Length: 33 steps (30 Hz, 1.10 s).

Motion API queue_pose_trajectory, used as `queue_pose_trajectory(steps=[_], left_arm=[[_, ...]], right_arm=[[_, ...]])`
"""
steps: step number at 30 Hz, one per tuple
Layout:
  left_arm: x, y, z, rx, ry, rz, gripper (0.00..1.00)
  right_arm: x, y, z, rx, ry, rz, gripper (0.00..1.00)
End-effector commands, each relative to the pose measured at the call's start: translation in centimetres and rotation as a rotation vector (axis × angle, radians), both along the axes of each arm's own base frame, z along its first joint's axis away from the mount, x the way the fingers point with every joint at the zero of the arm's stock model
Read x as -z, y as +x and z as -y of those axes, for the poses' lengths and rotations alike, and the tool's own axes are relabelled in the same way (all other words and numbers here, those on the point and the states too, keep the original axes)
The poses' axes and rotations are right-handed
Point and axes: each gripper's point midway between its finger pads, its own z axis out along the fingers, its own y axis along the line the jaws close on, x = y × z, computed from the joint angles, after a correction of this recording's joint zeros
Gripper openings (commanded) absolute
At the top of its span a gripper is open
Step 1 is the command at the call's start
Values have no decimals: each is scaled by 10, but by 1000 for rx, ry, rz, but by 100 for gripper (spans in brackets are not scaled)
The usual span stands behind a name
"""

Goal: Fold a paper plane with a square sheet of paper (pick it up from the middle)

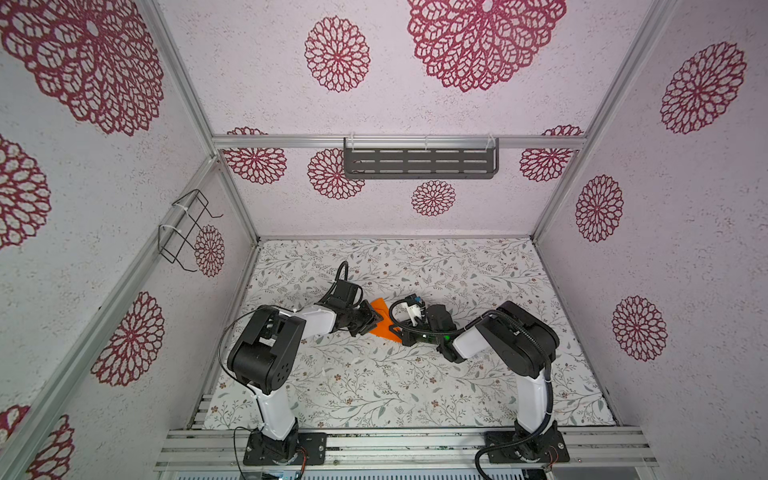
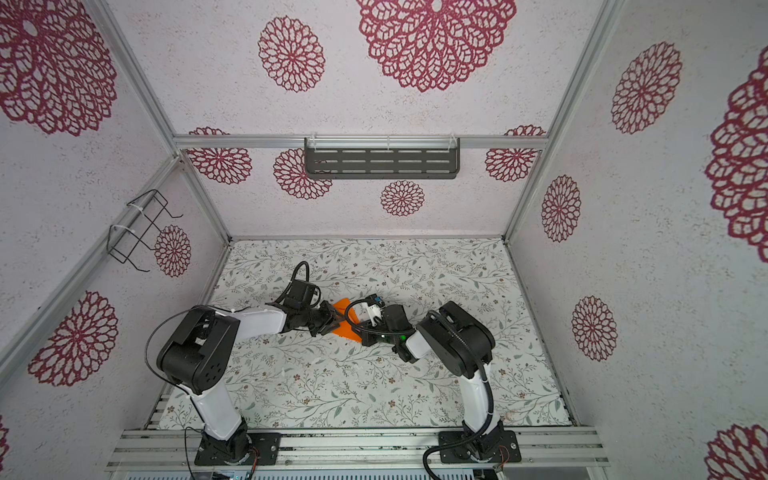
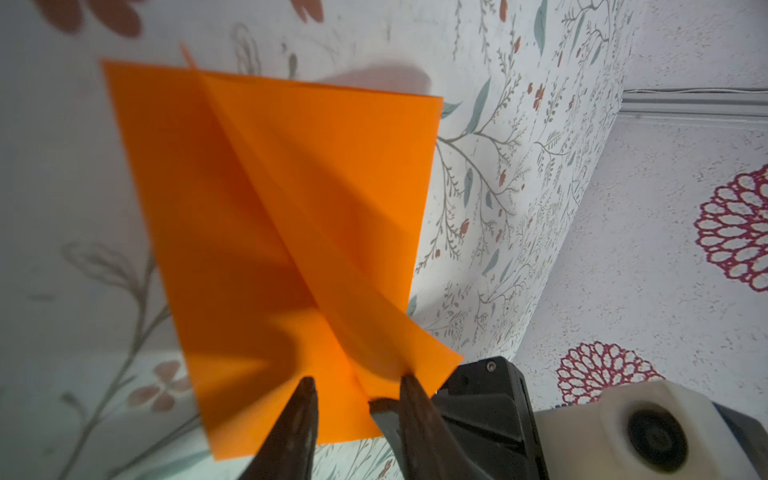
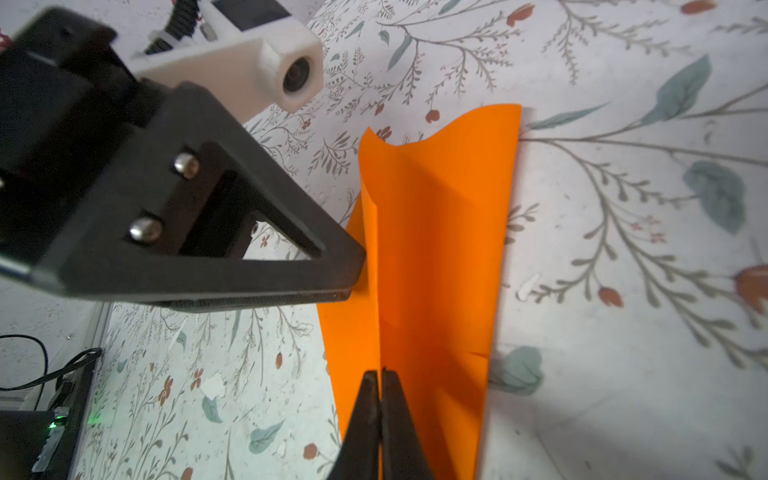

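Observation:
The square sheet of paper (image 1: 381, 312) (image 2: 341, 308) is bright orange and sits mid-table between both grippers. It is pinched into a raised ridge along its middle, with a flap spreading to each side (image 3: 270, 208) (image 4: 436, 249). My right gripper (image 4: 380, 372) (image 1: 400, 332) is shut on that ridge at one end. At the opposite end, my left gripper (image 3: 358, 380) (image 1: 372, 320) (image 2: 334, 322) is open, its fingers apart over the paper and one fingertip (image 4: 357, 266) touching the ridge. A paper plane as such is not in view.
The floral table mat (image 1: 374, 386) is walled in on three sides. A dark slotted shelf (image 1: 420, 160) hangs on the back wall and a wire rack (image 1: 187, 232) on the left wall. The arm bases (image 1: 282, 449) stand at the front edge.

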Motion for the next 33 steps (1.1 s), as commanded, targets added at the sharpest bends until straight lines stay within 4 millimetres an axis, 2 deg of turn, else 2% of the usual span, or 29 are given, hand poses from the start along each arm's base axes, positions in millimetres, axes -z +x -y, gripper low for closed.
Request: queue_pose_trajectory(steps=[1, 10, 18, 33], left_arm=[[1, 4, 6, -3, -14, -13, 37], [22, -12, -11, -24, 103, -127, 42], [37, -23, -23, -31, 194, -224, 43], [43, -28, -27, -34, 217, -262, 43]], right_arm=[[-20, 11, -6, -1, 65, 28, 9], [-20, 8, 0, -12, 23, 47, 20], [-24, 3, 8, -43, -14, 80, 26], [-12, -5, 15, -73, -83, 94, 26]])
